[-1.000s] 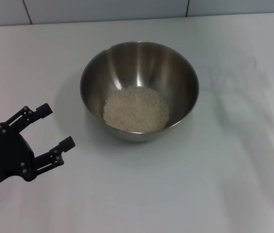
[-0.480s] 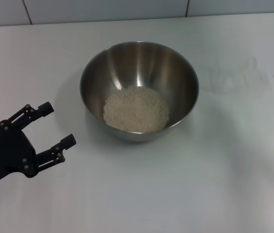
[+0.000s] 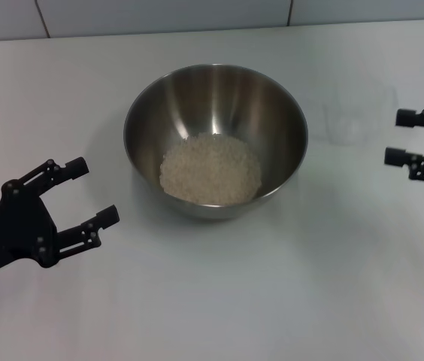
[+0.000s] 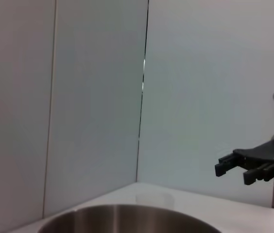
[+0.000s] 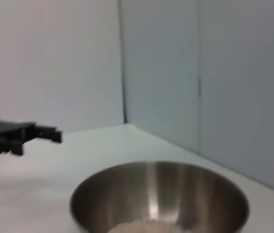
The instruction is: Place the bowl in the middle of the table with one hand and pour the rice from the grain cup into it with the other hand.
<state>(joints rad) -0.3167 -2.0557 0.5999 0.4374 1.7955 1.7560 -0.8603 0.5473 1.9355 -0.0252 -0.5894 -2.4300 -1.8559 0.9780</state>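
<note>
Smooth white table (image 3: 212, 301) bears a shiny steel bowl (image 3: 272, 113) of grainy rice (image 3: 210, 169) (both hands (image 3: 95, 192) (image 3: 396, 137) spread wide, empty).

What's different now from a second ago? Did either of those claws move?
The right gripper has come back into view from the table's right edge, open, toward the clear grain cup standing right of the bowl. It holds nothing. The left gripper crept slightly toward the bowl, open and empty. The bowl and the rice inside it stayed put.
</note>
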